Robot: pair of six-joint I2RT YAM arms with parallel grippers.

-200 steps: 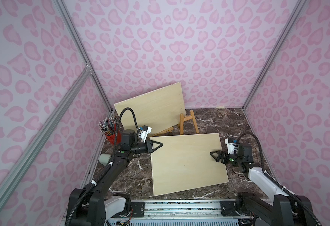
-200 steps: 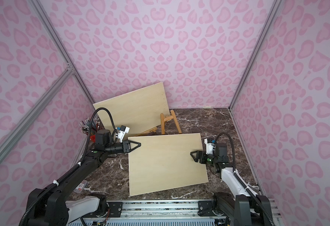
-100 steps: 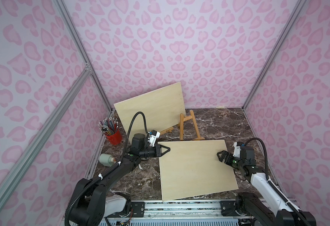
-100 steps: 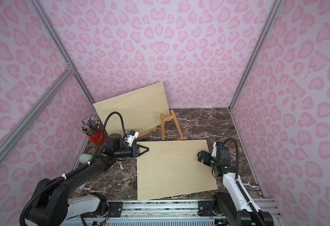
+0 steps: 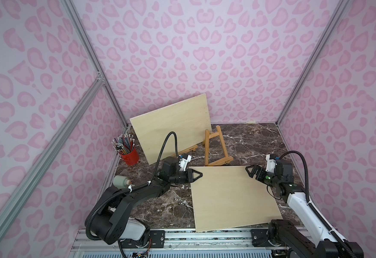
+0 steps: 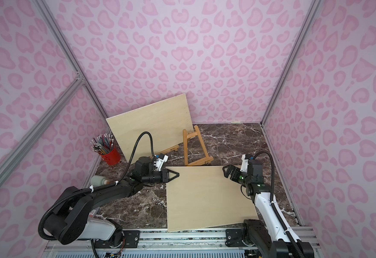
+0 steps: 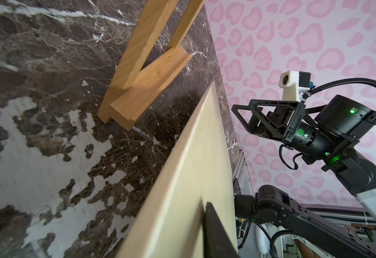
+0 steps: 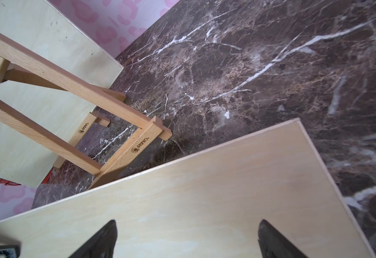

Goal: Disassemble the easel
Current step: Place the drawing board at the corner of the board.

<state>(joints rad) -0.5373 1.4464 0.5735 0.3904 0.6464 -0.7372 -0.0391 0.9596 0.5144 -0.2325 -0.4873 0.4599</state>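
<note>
Plywood board (image 5: 231, 196) held up off desk (image 5: 249, 138) at its left side, in front of easel (image 8: 138, 146), right fingers (image 8: 102, 241) spread wide above it, left fingers (image 7: 216, 232) gripping its corner

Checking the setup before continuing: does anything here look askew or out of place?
Yes: the flat board is skewed, held up off the table by one corner, and its near corner sticks out past the front edge over the rail. Nothing looks spilled or damaged.

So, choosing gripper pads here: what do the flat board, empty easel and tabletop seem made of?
Flat board: probably thin plywood, pale, matte, faint grain.
Empty easel: solid wood, maybe beech, honey-toned, clear grain.
Tabletop: dark marble look, white veins, slight sheen; stone or printed laminate, unclear.
</note>
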